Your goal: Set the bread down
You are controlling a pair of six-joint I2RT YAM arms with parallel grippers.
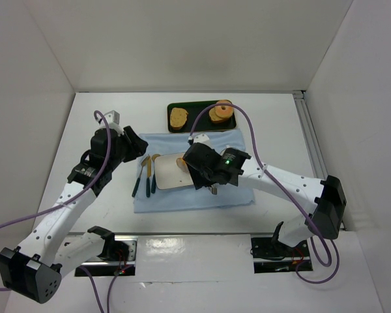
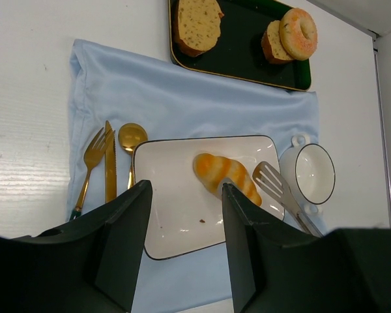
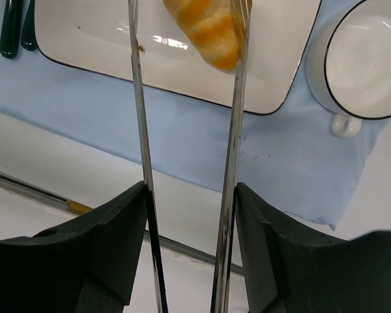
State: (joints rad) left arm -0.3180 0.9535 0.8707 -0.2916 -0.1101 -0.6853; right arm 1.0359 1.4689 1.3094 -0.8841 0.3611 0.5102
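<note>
bread [image 3: 208, 29] on plate [image 3: 85, 39], between tongs [image 3: 140, 130] held by right gripper [image 3: 190, 189]

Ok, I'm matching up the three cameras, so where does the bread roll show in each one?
Top external: bread roll just left of centre, partly hidden.
Left wrist: bread roll just right of centre.
Right wrist: bread roll at the top edge, between the tongs.
Shared landmark: the white plate it lies on.

Top view high above and behind, wrist views close, angled down, both showing plate [image 2: 176, 202] and bread [image 2: 225, 175]
</note>
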